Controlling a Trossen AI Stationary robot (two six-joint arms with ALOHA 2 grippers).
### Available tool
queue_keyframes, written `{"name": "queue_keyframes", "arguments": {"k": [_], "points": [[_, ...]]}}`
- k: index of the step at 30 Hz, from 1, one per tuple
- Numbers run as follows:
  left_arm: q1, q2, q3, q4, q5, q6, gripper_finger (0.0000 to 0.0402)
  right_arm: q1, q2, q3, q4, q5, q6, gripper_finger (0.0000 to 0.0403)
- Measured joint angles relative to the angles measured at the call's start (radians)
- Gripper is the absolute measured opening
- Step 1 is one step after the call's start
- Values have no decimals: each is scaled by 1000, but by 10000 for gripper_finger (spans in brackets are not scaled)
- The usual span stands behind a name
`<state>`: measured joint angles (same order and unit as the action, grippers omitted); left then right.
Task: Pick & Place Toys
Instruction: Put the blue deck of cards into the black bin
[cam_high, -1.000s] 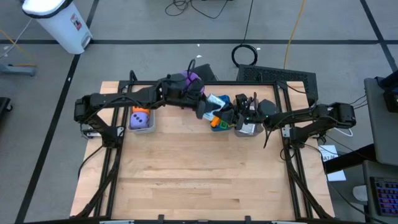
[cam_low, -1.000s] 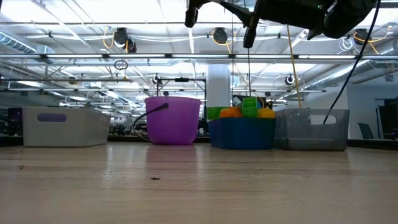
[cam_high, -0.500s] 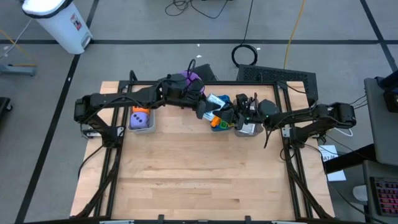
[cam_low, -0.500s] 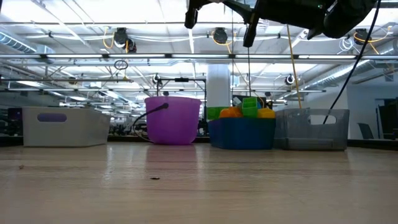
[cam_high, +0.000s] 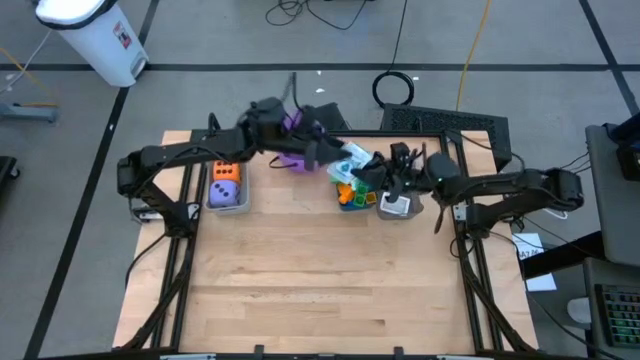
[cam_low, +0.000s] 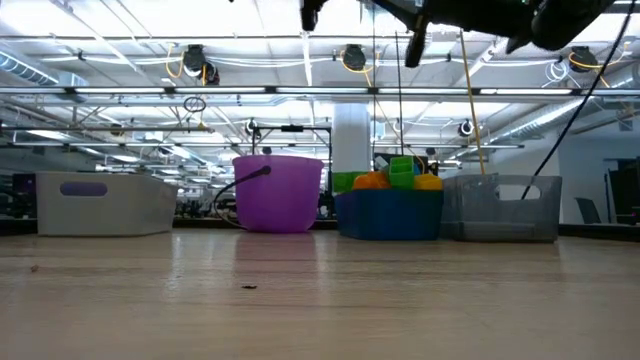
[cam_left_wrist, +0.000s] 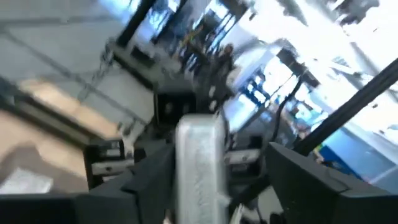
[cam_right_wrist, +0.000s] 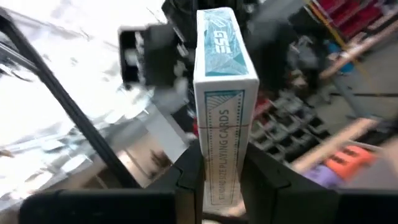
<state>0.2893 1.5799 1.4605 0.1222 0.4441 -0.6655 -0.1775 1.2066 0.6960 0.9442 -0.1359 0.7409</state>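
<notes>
A white and teal playing-card box (cam_right_wrist: 219, 93) is held in the air above the blue bin of toys (cam_high: 350, 193), and also shows in the high view (cam_high: 352, 155). My right gripper (cam_right_wrist: 221, 180) is shut on its near end. My left gripper (cam_left_wrist: 211, 186) reaches in from the table's left (cam_high: 333, 152). It is open, with its fingers standing on either side of the box's other end (cam_left_wrist: 199, 162); I cannot tell whether they touch it. Orange and green bricks fill the blue bin (cam_low: 390, 180). An orange die (cam_high: 225, 172) and a purple die (cam_high: 228, 190) lie in the grey bin. My right gripper pinches the card box between its two fingers, one on each broad face at the end nearest the wrist (cam_right_wrist: 221, 158). The fingers come from the table's right and lie along the box. The box sticks straight out past the fingertips, clear of the bins.
The purple bucket (cam_low: 277, 192) stands at the far edge left of the blue bin. A clear bin (cam_low: 500, 207) stands right of it and the grey bin (cam_low: 100, 203) is at the far left. The near half of the wooden table (cam_high: 320, 280) is bare.
My left arm has swung up and toward the table's far left, its wrist drawing back from the bins. My right gripper has shifted a little toward the table's right and far edge with the card box, which stays lifted clear.
</notes>
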Motion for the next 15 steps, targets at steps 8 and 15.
{"name": "queue_keyframes", "arguments": {"k": [8,15], "points": [[95,-106,0,-10,45,37,280,-53,-260,0,-640,48,-116,62],[130,-156,0,-42,45,65,259,-115,-411,0,-1166,86,-88,62]]}}
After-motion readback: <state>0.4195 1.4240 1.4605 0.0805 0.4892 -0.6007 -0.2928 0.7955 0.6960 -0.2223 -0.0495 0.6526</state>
